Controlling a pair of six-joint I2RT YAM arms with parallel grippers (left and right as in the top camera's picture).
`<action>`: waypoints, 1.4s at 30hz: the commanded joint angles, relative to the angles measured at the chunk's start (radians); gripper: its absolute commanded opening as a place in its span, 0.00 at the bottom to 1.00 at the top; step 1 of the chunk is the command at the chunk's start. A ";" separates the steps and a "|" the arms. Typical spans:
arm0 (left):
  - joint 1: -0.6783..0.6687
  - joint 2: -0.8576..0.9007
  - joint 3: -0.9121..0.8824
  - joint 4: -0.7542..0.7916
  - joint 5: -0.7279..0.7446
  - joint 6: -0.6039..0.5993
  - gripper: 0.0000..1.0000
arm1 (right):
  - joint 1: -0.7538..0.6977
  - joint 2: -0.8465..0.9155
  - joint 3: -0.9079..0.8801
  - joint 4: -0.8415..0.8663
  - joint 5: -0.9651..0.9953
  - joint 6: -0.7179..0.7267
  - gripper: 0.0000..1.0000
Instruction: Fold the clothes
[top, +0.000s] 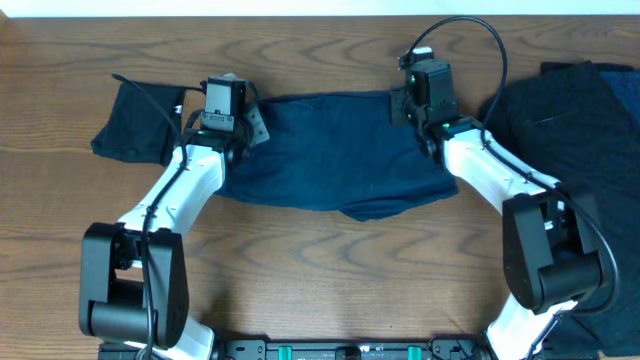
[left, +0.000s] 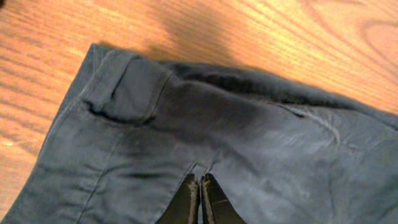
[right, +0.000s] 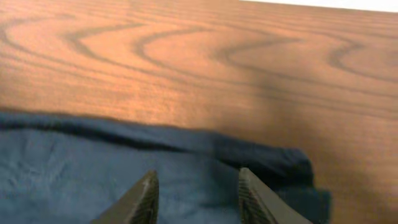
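A navy blue garment (top: 330, 150) lies spread across the middle of the table, its waistband corner with a belt loop (left: 124, 87) showing in the left wrist view. My left gripper (left: 200, 179) is at the garment's left end (top: 252, 125), shut, with fabric puckered at its tips. At the garment's top right corner (top: 403, 105), my right gripper (right: 196, 177) stands open just above the cloth (right: 74, 174), with nothing between its fingers. A black garment (top: 135, 125) lies at the far left. More black clothes (top: 580, 120) are piled at the right.
The wooden table (top: 320, 50) shows bare behind the garments and in front of them (top: 340, 280). The black pile at the right reaches the table's right edge, beside the right arm's base (top: 545, 250).
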 joint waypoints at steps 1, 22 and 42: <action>0.000 0.061 0.011 0.032 -0.055 0.017 0.06 | -0.048 0.023 0.000 -0.051 0.044 -0.003 0.36; 0.026 0.160 0.011 0.249 -0.166 0.077 0.06 | -0.185 0.094 0.000 0.014 0.012 -0.003 0.57; 0.026 -0.200 0.004 -0.460 -0.135 -0.004 0.11 | -0.164 -0.290 -0.017 -0.743 -0.351 -0.003 0.01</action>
